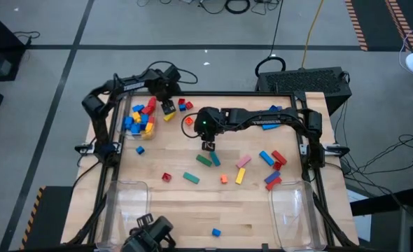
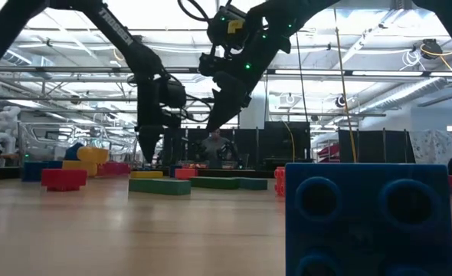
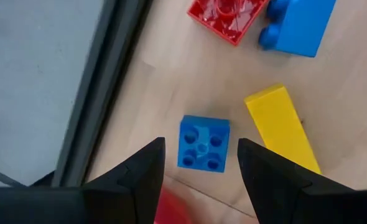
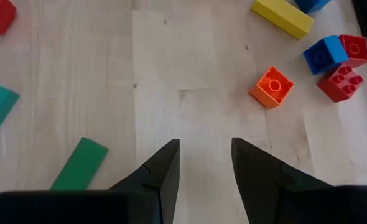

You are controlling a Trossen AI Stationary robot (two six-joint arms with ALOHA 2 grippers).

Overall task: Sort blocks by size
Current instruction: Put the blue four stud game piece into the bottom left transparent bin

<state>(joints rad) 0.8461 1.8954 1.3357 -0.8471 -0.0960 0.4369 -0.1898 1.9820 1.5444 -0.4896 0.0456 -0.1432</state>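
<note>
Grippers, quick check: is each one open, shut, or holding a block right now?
Left gripper: open, empty, above a small blue square plastic brick.
Right gripper: open, empty, over bare wooden table.

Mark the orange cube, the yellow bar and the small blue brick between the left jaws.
orange cube (image 4: 271,86), right wrist view, its studded top face.
yellow bar (image 3: 282,127), left wrist view, middle of its long top face.
small blue brick (image 3: 203,143), left wrist view, centre of its open underside.
</note>
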